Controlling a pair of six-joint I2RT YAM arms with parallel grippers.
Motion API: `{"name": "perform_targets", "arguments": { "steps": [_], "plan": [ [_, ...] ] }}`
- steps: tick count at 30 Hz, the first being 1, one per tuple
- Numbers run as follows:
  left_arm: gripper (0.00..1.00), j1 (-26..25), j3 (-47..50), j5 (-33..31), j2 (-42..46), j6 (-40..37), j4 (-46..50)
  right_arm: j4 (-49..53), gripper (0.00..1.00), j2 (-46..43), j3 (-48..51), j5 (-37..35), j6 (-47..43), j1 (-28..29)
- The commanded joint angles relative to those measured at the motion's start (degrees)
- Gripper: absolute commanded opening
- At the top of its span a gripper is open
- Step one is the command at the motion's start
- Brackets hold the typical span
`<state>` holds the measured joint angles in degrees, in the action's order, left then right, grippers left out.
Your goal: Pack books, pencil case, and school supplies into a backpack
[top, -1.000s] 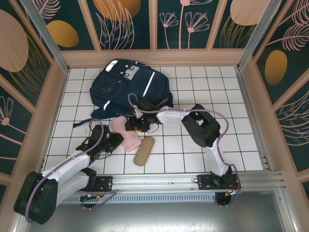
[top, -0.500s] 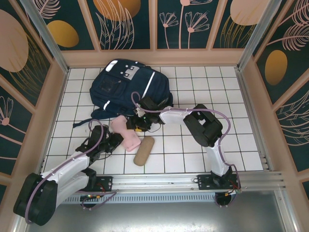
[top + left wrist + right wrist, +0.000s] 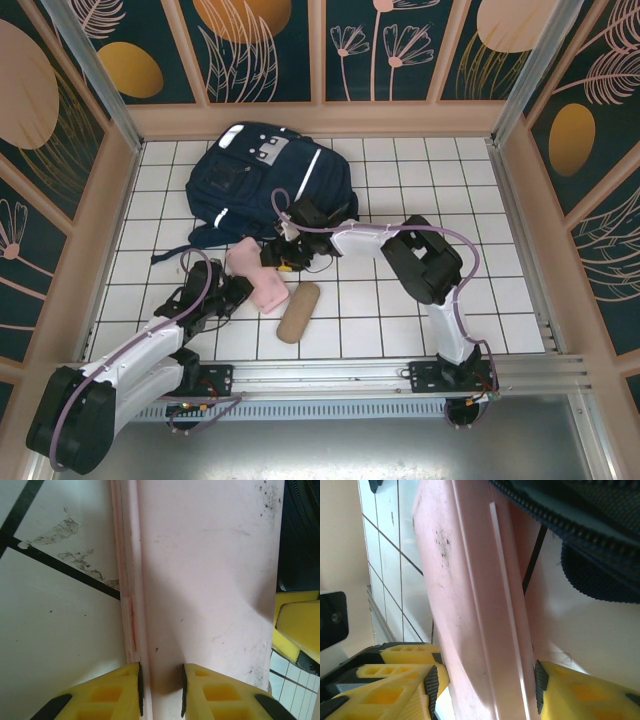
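- Nearest the arm bases: the tan pouch (image 3: 297,312) lies flat on the white tiled table (image 3: 420,320), just beside the near end of the pink case (image 3: 258,277). Nothing holds it.
- Next out: the left gripper (image 3: 160,690) has its jaws drawn narrow and pinched on the thin near rim of the pink case.
- Between the arms: the pink case spans from one gripper to the other, just short of the backpack's near edge. Whether it rests on the tiles or is raised off them cannot be told.
- Beyond that: the right gripper (image 3: 485,680) has its jaws roughly half spread across the case's broader body, with a pad against each side. I read this as a hold.
- Farthest: the backpack (image 3: 262,180) lies flat at the far centre-left. Its zip edge (image 3: 560,520) sits just past the case's far end. How wide the mouth gapes cannot be confirmed.
- Step in hand, as judged: feeding the case into the bag.
- Recommendation:
  - Lead with the far end and keep the case level and square to the zip line.
  - Move both arms together to avoid twisting the case.
  - The left pinch is on a slim rim and may slip, so push gently.
  - Release only once the case is past the zip teeth.
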<state>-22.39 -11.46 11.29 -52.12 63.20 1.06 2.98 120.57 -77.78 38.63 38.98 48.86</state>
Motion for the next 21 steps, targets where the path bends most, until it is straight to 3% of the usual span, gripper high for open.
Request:
{"name": "perform_targets", "arguments": {
  "steps": [1,15,21],
  "plan": [
    [0.25,-0.2,3.3,-1.9,-2.2,-1.4,6.0,0.1,0.54,2.2,-3.6,13.2,-1.5,5.5],
    [0.22,-0.1,2.9,-2.9,1.2,-1.3,8.0,-0.8,0.46,-0.7,-4.2,15.0,-1.0,5.9],
    [0.25,-0.1,1.4,-2.6,1.7,-2.0,9.3,1.6,0.27,-0.1,-3.6,11.9,-1.7,5.7]
  ]
}}
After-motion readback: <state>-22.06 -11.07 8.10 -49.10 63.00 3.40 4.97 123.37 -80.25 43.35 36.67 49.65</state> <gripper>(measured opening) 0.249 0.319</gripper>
